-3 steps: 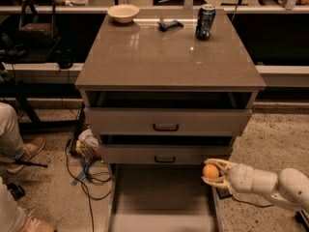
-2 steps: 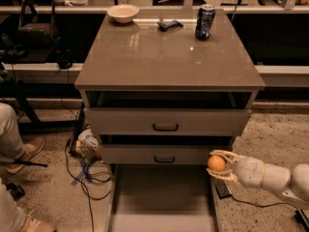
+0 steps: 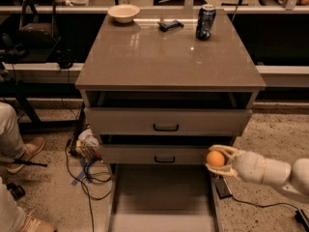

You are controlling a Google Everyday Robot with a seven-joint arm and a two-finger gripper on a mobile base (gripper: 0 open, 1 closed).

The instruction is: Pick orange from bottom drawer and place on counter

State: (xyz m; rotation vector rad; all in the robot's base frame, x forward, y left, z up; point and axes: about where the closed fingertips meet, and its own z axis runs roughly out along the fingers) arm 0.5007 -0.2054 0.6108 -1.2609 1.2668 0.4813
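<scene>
End effector (image 3: 213, 160) tight around the orange (image 3: 216, 158) (above the right rail of the bottom drawer (image 3: 163, 197))

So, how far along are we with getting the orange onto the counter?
The pick looks done: the gripper is shut on the orange, held above the right rail of the open bottom drawer. In hand: the carry. Left: raise it to the counter, well above, and release there.

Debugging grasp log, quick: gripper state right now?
Gripper: shut on the orange, at the right edge of the open bottom drawer.
</scene>
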